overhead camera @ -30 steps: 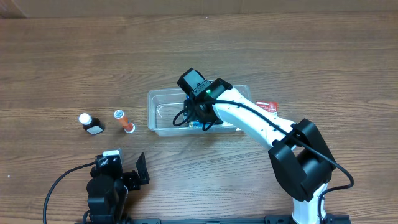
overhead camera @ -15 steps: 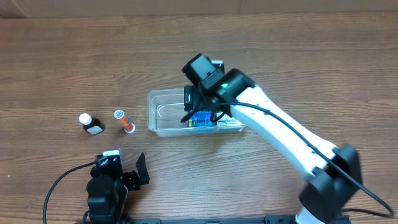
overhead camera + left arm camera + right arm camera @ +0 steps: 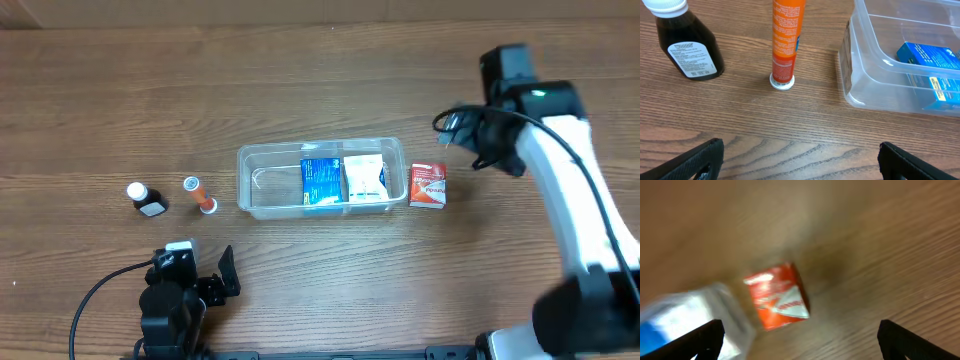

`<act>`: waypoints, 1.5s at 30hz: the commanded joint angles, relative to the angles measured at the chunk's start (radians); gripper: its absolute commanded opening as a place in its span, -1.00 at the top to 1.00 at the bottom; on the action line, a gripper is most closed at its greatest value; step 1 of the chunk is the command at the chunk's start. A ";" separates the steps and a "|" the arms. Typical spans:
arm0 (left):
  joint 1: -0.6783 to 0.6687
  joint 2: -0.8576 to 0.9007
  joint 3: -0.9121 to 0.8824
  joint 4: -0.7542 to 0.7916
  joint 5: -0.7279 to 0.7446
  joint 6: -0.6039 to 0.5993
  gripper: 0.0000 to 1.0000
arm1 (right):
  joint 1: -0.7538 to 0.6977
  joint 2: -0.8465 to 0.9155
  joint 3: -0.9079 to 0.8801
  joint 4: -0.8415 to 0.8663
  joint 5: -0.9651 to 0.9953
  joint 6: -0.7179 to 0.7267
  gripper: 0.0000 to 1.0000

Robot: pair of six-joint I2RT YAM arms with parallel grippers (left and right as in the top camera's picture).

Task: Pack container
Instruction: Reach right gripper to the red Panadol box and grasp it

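The clear container [image 3: 268, 180] lies mid-table with a blue box [image 3: 320, 182] and a white packet [image 3: 364, 180] side by side in its right half. Just outside its right end sits a red box [image 3: 428, 186]. My right gripper [image 3: 478, 145] hangs open and empty over the table to the right of that box. Its wrist view is blurred, with the red box [image 3: 777, 296] and the container's corner [image 3: 685, 315] ahead of the open gripper [image 3: 800, 335]. My left gripper [image 3: 800, 155] rests open near the front left edge, facing the container [image 3: 855, 75] and blue box [image 3: 930, 57].
A dark bottle with a white cap [image 3: 147, 200] and an orange tube [image 3: 198, 195] stand left of the container; both also show in the left wrist view, bottle [image 3: 687, 47] and tube [image 3: 785, 40]. Bare wood surrounds everything.
My right gripper opened over the container, left the blue box inside, then swung up and far to the right. The left arm stayed still.
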 commanded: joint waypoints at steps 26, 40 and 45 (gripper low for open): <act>-0.002 -0.010 -0.004 0.002 -0.007 0.016 -1.00 | -0.021 0.195 -0.279 0.248 0.003 -0.102 -0.98; -0.002 -0.010 -0.004 0.003 -0.007 0.016 -1.00 | -0.021 0.122 -0.184 0.250 -0.195 -0.246 -0.83; -0.002 -0.010 -0.004 0.003 -0.007 0.016 -1.00 | 0.048 0.125 -0.219 0.320 -0.202 -0.259 -1.00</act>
